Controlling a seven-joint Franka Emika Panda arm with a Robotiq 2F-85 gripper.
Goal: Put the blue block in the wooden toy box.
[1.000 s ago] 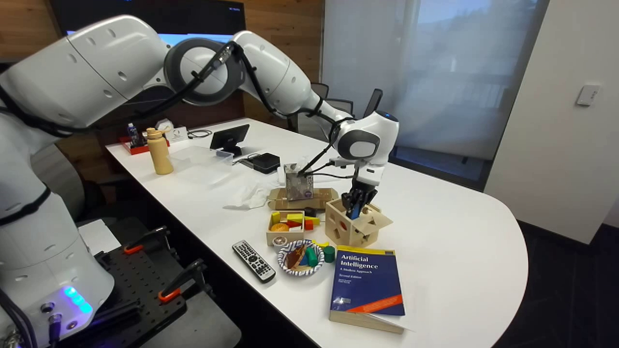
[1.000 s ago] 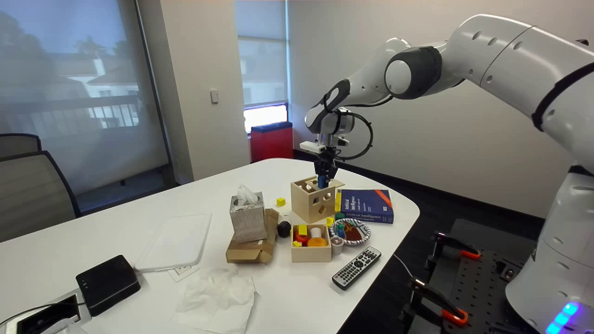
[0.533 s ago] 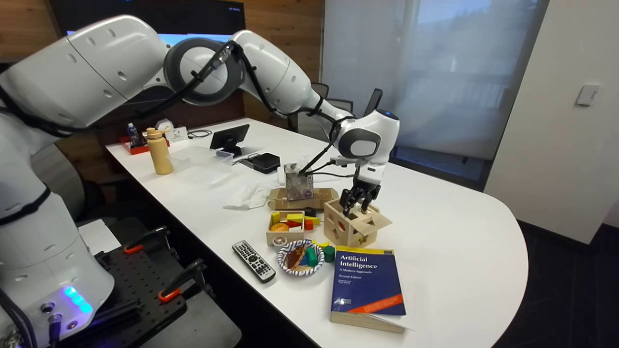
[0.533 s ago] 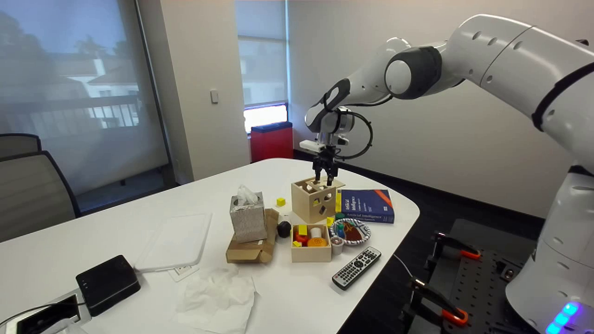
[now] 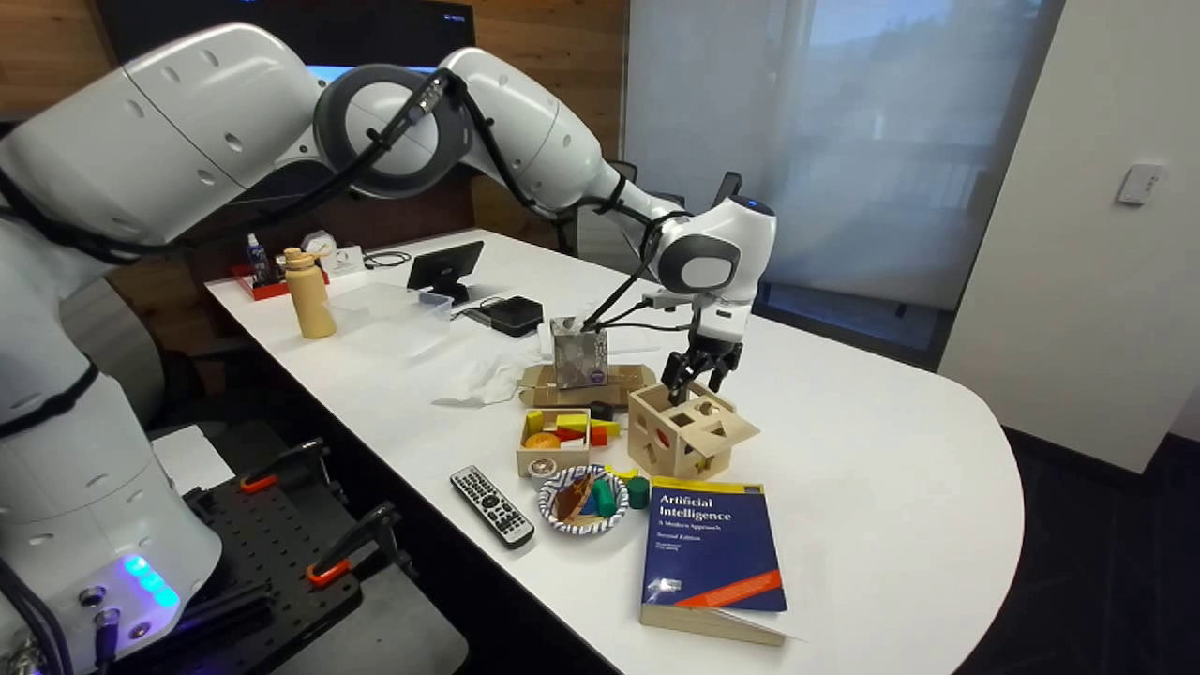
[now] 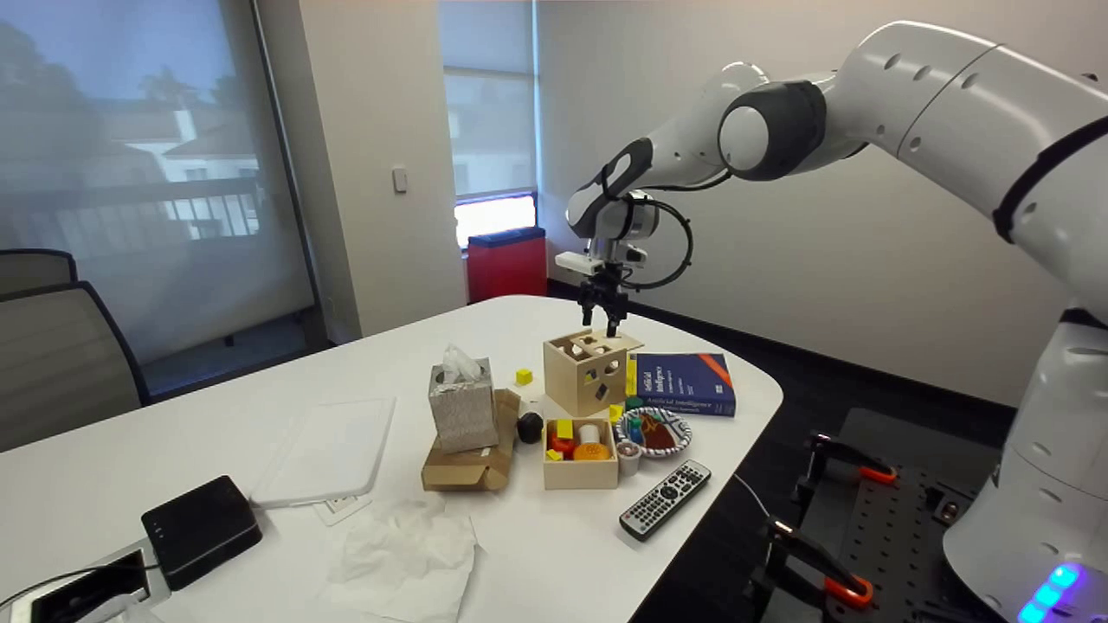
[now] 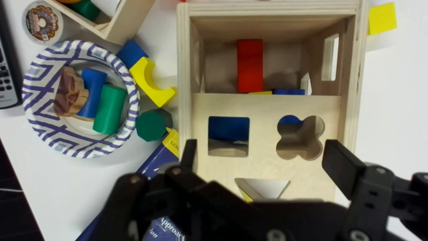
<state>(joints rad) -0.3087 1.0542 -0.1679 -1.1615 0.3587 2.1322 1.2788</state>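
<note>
In an exterior view I look down along the white table (image 5: 891,487) from its rounded end: Artificial Intelligence textbook (image 5: 710,548) nearest, wall screen (image 5: 375,28) far off, Panda arm (image 5: 216,122) at frame left. In an exterior view I face roughly the opposite way: crumpled tissue (image 6: 402,562) near, red container (image 6: 507,266) far, the arm at frame right. Both exterior views share, at middle distance, the wooden toy box (image 6: 571,382) and patterned bowl (image 5: 583,527). My wrist view looks steeply down past the gripper (image 7: 264,160), close above that pair.
</note>
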